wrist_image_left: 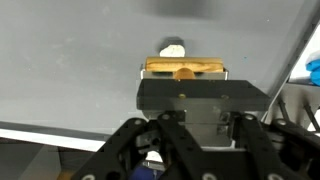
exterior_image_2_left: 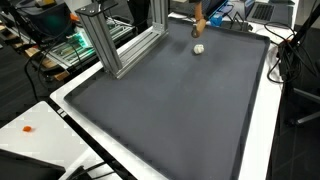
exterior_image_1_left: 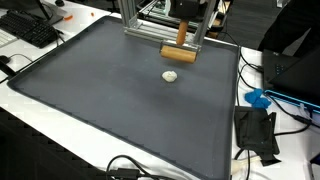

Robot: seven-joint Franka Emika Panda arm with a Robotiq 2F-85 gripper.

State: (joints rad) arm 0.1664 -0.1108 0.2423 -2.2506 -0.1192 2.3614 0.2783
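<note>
My gripper (exterior_image_1_left: 182,38) hangs over the far part of a dark grey mat (exterior_image_1_left: 110,95) and is shut on the upright handle of a wooden roller. The roller hangs just above the mat. A small white lump (exterior_image_1_left: 170,75) lies on the mat a little in front of the roller, apart from it. In an exterior view the gripper (exterior_image_2_left: 198,22) is at the far edge with the white lump (exterior_image_2_left: 200,48) just below it. In the wrist view the wooden roller (wrist_image_left: 185,68) sits beyond my fingers (wrist_image_left: 185,82), and the white lump (wrist_image_left: 173,48) lies just beyond it.
An aluminium frame (exterior_image_1_left: 160,22) stands at the mat's far edge beside the gripper; it also shows in an exterior view (exterior_image_2_left: 120,40). A keyboard (exterior_image_1_left: 30,28), a blue object (exterior_image_1_left: 258,98) and a black device (exterior_image_1_left: 258,132) with cables lie off the mat.
</note>
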